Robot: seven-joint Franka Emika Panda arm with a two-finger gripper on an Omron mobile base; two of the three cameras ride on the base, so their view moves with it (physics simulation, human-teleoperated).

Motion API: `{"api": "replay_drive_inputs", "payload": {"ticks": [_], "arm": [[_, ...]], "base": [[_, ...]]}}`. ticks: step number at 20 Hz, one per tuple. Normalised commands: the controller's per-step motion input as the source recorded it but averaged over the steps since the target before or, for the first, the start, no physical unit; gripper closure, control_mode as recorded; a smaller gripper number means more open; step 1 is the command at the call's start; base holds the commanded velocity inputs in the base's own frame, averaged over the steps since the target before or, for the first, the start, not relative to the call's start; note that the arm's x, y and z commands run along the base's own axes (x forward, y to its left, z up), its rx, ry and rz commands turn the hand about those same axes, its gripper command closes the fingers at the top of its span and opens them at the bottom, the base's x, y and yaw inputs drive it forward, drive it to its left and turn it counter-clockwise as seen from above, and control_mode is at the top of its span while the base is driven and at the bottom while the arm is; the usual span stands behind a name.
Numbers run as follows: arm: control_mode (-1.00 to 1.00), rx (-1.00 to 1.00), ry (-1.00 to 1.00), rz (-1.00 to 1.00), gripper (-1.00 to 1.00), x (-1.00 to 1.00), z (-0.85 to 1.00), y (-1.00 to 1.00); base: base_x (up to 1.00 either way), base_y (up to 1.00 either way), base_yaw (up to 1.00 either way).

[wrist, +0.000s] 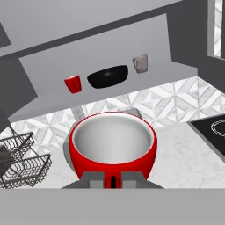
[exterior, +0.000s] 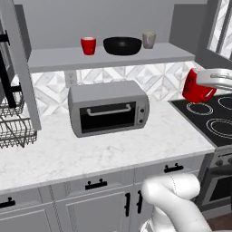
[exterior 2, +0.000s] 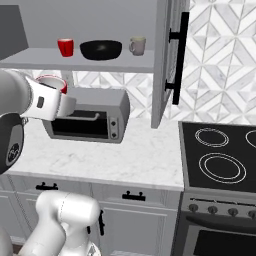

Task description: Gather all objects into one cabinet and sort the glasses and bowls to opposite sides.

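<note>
Gripper (wrist: 113,179): jaws clamped on red cup (wrist: 113,143), carried for shelving.
Shelf (exterior: 68,58): bowl (exterior: 122,45) centre; cups flank it, unsorted.

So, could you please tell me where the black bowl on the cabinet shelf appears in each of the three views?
Left base view: black bowl at top centre, on the shelf, between a red cup and a grey-beige cup.
Right base view: top left of centre.
Hand view: upper middle, above the red cup held by the gripper.
Shared landmark: the toaster oven below the shelf.
</note>
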Motion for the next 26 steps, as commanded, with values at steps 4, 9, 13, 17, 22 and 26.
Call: {"api": "replay_drive_inputs", "payload": {"ticks": [4,9,13,17,22,26], "arm": [[1.0,0.0,0.0,0.0,1.0,0.0,0.0,0.0],[1.0,0.0,0.0,0.0,1.0,0.0,0.0,0.0],[1.0,0.0,0.0,0.0,1.0,0.0,0.0,0.0],[1.0,0.0,0.0,0.0,1.0,0.0,0.0,0.0],[1.0,0.0,0.0,0.0,1.0,0.0,0.0,0.0],[1.0,0.0,0.0,0.0,1.0,0.0,0.0,0.0]], "base": [[0.27,-0.06,0.0],[0.33,-0.13,0.0],[0.29,-0.11,0.0],[0.3,-0.17,0.0],[0.28,-0.16,0.0],[0.24,-0.09,0.0]]}}
